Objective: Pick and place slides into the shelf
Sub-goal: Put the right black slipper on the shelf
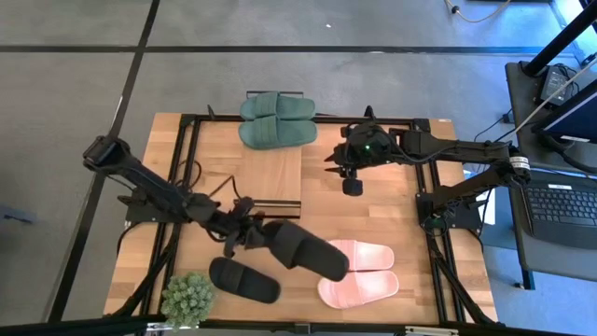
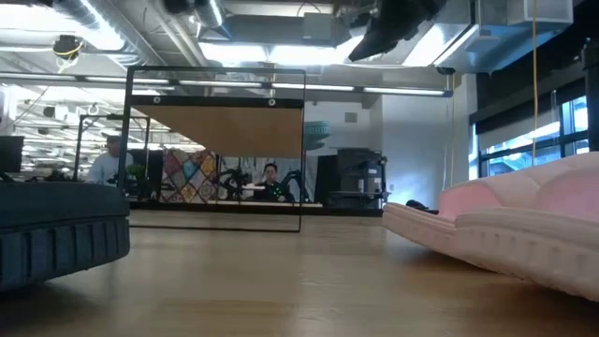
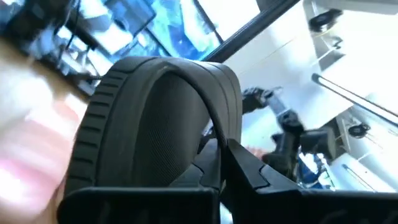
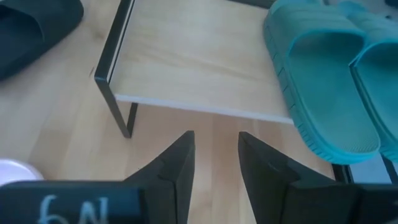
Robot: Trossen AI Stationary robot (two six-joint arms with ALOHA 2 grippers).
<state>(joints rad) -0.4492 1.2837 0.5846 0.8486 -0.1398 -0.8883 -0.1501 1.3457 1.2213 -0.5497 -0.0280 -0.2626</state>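
Left gripper (image 1: 244,231) clamped on a black slide (image 1: 303,249) lifted near the table's front edge: seemingly light, flexible foam, best held by its strap; right gripper (image 1: 353,186) waits, fingers apart, beside the shelf (image 1: 266,173).

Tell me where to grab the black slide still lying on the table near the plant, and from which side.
Grip the black slide by its broad strap, coming straight down from above. It lies flat, sole down, so the strap arches highest. The left end effector already holds the other black slide; the right end effector hovers open by the shelf.
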